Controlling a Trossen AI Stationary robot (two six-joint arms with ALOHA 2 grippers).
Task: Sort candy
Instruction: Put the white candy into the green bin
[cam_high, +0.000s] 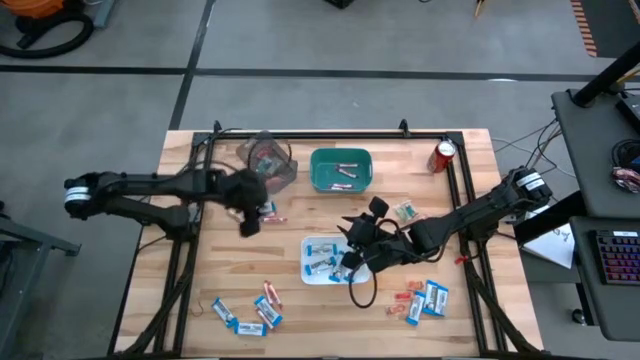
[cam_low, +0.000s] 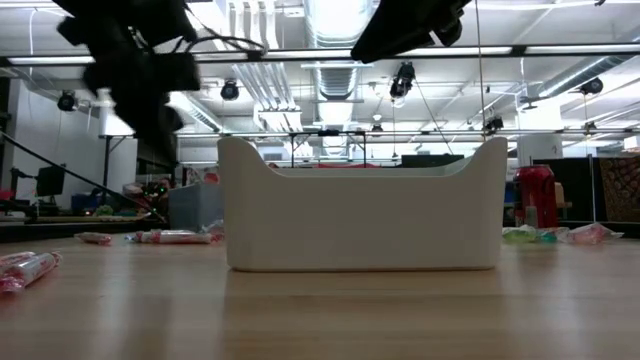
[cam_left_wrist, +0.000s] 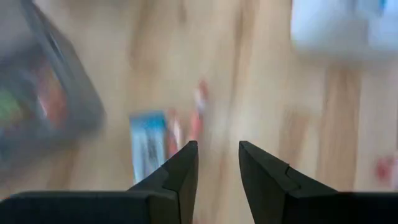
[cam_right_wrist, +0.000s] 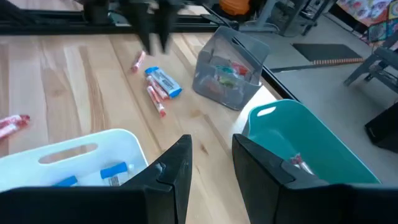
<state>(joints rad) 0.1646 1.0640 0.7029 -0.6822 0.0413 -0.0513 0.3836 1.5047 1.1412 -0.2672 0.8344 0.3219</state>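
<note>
— Where did I have the left gripper (cam_high: 247, 226)?

— Above a blue packet (cam_high: 267, 210) and pinkish sticks (cam_right_wrist: 157, 99) near the clear bin (cam_high: 268, 160), fingers narrowly apart, holding nothing, though that view was blurred.

— And the right gripper (cam_high: 347, 262)?

— Over the white tray (cam_high: 312, 243) holding blue packets, jaws part open and empty. More candy (cam_high: 247, 314) lay at the near edge.

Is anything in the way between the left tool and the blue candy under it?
Nothing visible. The left tool hangs open over bare wood, with the blue candy packet lying just beside it next to pinkish sticks.
</note>
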